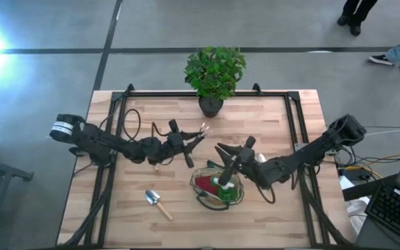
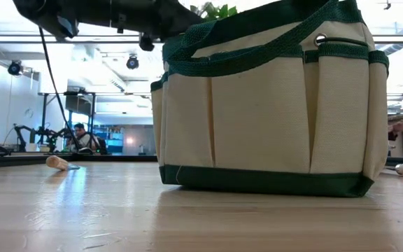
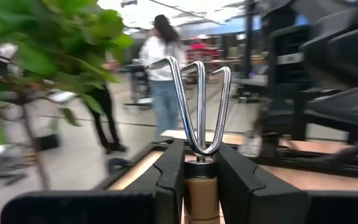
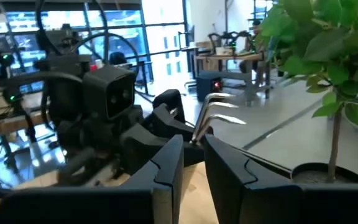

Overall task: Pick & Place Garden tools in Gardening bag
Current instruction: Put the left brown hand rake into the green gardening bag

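Two tools, red and green, already sit in the gardening bag (image 1: 217, 189), near my empty, nearly closed right gripper (image 1: 222, 154). My left gripper (image 1: 186, 144) clamps the fork (image 1: 201, 130) above the table; a trowel (image 1: 158, 203) waits on the wood.

Materials check
Fork (image 3: 199, 102): glossy chrome tines, matt wood handle. Bag (image 2: 268, 105): matt woven canvas. Table (image 1: 117, 215): smooth wood.

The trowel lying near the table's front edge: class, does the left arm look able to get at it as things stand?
Probably not yet. The path to the trowel looks clear, but the left gripper has its jaws closed on the fork, so it must drop that first.
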